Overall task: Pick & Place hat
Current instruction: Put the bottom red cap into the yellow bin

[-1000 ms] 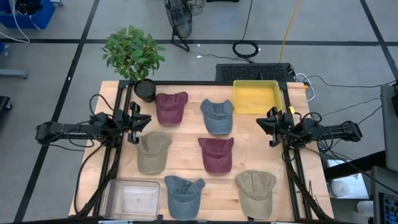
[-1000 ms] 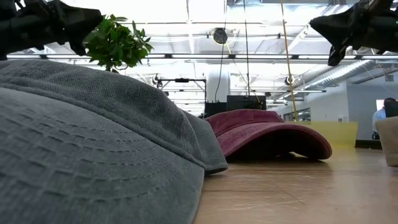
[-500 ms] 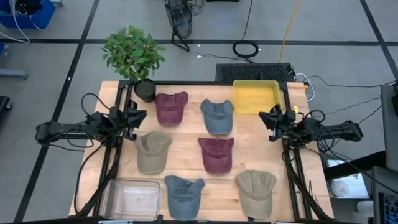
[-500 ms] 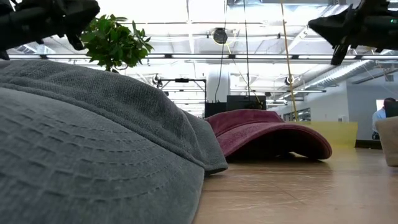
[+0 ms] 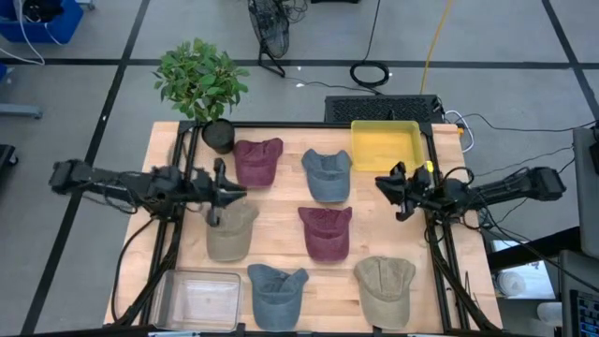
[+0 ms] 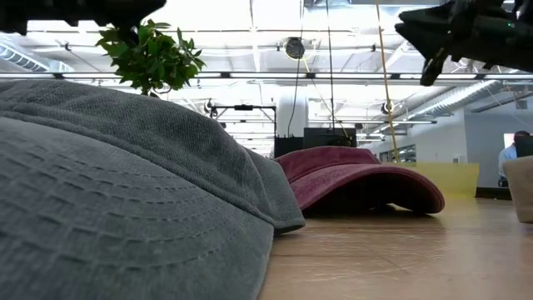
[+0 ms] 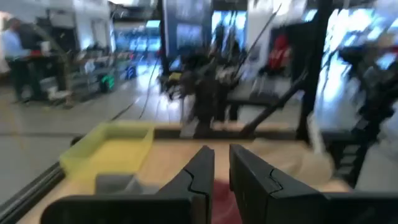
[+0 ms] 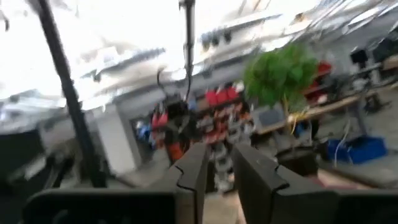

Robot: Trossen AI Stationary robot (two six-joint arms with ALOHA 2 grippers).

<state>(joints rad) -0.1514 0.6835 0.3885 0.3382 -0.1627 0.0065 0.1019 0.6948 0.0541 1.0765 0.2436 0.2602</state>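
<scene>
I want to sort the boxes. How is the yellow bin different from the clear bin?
The yellow bin is solid yellow; the clear bin is see-through. The yellow bin sits at the table's far edge on the right arm's side; the clear bin sits at the near edge on the left arm's side. Both are rectangular and hold no hat.

The high camera looks straight down on the whole table (image 5: 281, 229); the low one sits at table height, close behind a grey hat (image 6: 125, 192), facing the potted plant (image 6: 150, 54) both views share.
</scene>
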